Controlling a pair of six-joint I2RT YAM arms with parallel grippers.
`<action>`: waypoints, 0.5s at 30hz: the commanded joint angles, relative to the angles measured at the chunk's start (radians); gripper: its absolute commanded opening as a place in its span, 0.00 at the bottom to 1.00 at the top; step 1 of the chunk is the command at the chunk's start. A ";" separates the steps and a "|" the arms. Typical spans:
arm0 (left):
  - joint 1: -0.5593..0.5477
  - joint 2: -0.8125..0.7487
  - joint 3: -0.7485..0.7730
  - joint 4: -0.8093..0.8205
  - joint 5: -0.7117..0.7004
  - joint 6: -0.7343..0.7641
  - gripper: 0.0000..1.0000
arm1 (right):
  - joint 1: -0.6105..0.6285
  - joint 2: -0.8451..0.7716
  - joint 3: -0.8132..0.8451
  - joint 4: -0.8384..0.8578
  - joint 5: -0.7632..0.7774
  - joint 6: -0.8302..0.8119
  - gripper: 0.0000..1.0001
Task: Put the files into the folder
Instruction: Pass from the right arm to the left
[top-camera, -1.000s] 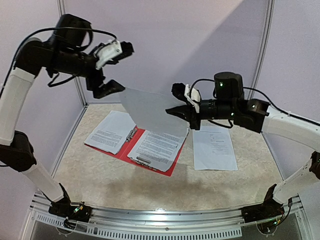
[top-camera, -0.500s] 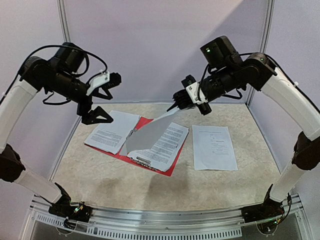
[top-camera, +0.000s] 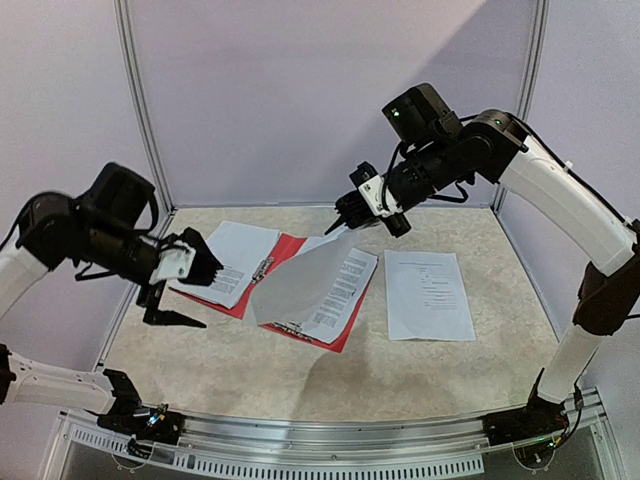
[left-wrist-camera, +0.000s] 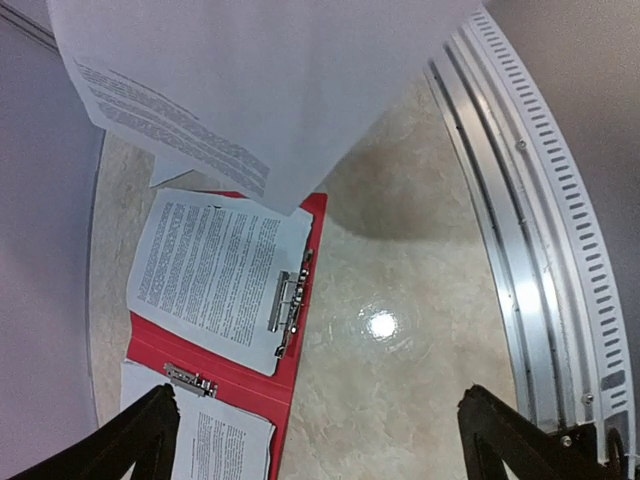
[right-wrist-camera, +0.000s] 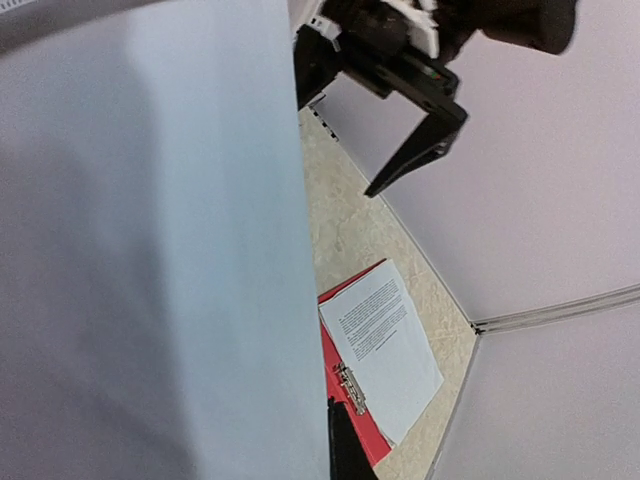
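Observation:
The red folder (top-camera: 335, 340) lies open on the table, with a printed sheet (top-camera: 225, 262) on its left half and another (top-camera: 345, 290) on its right half. My right gripper (top-camera: 347, 220) is shut on the top corner of a third sheet (top-camera: 295, 285), which hangs down over the folder's right half. In the right wrist view this held sheet (right-wrist-camera: 150, 250) fills the left side. My left gripper (top-camera: 198, 295) is open and empty, well above the table by the folder's left edge. The left wrist view shows the folder (left-wrist-camera: 225, 395), its silver clip (left-wrist-camera: 290, 315) and the hanging sheet (left-wrist-camera: 270, 80).
One more printed sheet (top-camera: 430, 293) lies flat on the table to the right of the folder. Purple walls close in the back and sides. A metal rail (top-camera: 320, 440) runs along the near edge.
My left gripper dropped from high up to the folder's left side. My right gripper turned, and the sheet swung down over the folder.

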 joint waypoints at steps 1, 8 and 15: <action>-0.100 -0.173 -0.293 0.466 -0.123 -0.079 1.00 | -0.011 -0.036 -0.086 0.120 -0.049 0.057 0.00; -0.260 -0.212 -0.514 0.933 -0.379 -0.241 0.99 | -0.030 -0.080 -0.156 0.254 -0.100 0.162 0.00; -0.266 -0.183 -0.548 1.079 -0.373 -0.390 1.00 | -0.035 -0.120 -0.265 0.401 -0.076 0.251 0.00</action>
